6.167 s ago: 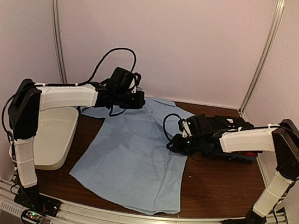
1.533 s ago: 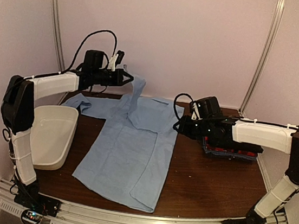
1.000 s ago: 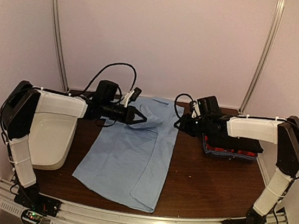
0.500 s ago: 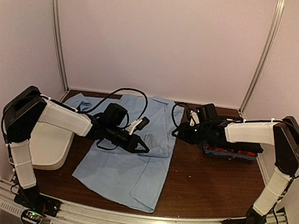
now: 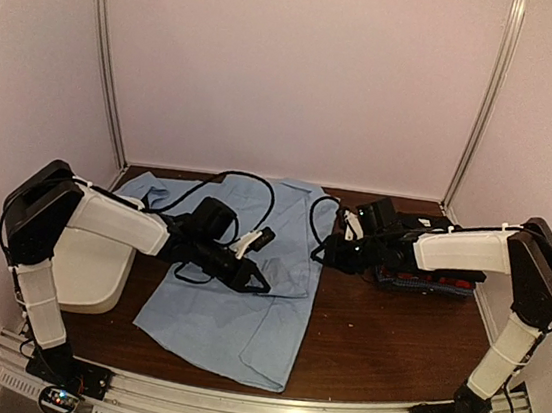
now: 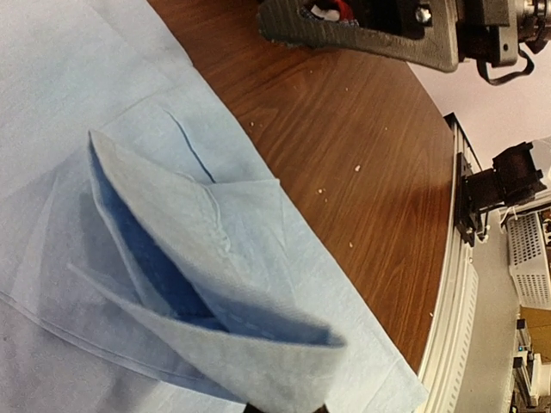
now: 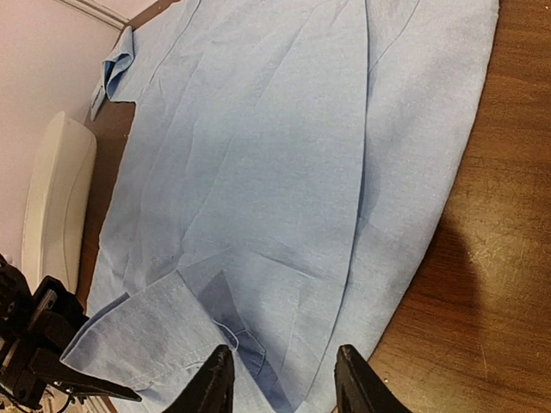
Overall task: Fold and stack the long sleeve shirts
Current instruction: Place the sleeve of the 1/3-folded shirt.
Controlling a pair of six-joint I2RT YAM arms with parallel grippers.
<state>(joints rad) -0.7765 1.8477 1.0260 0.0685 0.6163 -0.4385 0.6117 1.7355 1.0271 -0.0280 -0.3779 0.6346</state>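
The light blue shirt [image 5: 230, 332] lies spread on the brown surface [image 5: 392, 332] in the middle of the top view, collar end toward the back wall, one long side folded in so the right edge runs straight. One sleeve is drawn across the body, and its cuff [image 5: 282, 278] sits over the shirt's middle, clenched in the left pincer [image 5: 264, 288]. The left wrist view gives what the top view cannot: the cuff is doubled into a raised, pointed fold with a darker blue inside, its lower tip pinched at the bottom edge of the frame, bare wood beyond it at the upper right. The right wrist view shows the cloth smooth with faint creases, and its own two black fingers [image 7: 213, 383] standing apart with nothing between them, so the right pincer [image 5: 322, 255] is released, hovering at the shirt's right edge. The top view shows the folded shirts [image 5: 428, 282] stacked at the right under that arm, and a white tub [image 5: 87, 269] at the left.
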